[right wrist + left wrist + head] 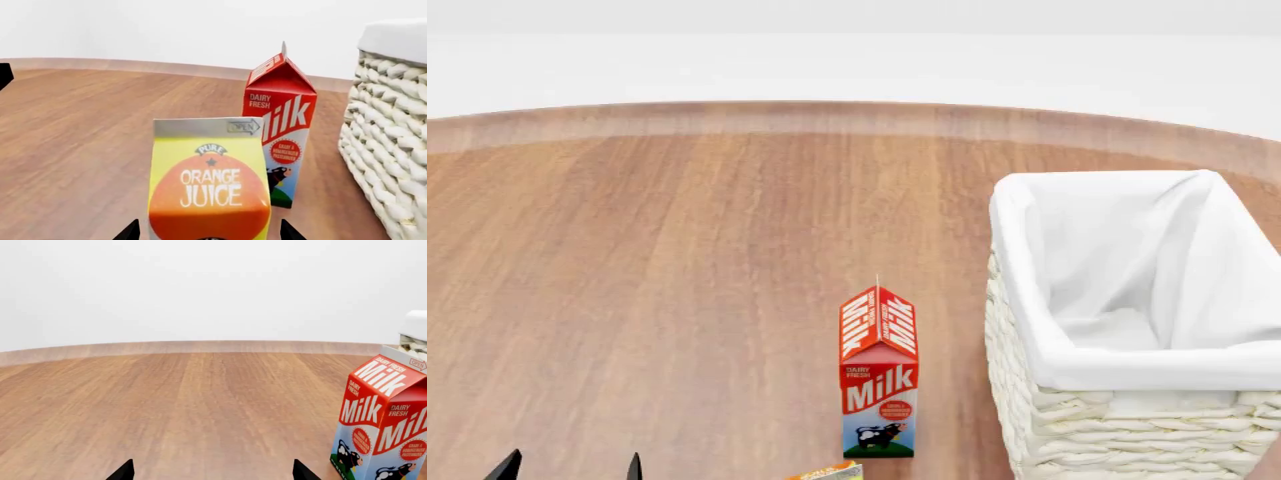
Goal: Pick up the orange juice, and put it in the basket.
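The orange juice [210,185] is a yellow and orange carton standing on the wooden table, close in front of my right gripper [210,233]. The gripper is open, one fingertip on each side of the carton with a gap on both sides. In the head view only the carton's top [827,472] shows, at the bottom edge. The basket [1028,330] is cream wicker with a white liner and stands at the right; it also shows in the right wrist view [393,135]. My left gripper [571,468] is open and empty low at the left, and also shows in the left wrist view [213,472].
A red and white Milk carton [878,370] stands upright between the orange juice and the basket, just left of the basket; it also shows in the right wrist view [283,120] and the left wrist view [383,420]. The table's far edge [827,108] curves across the back.
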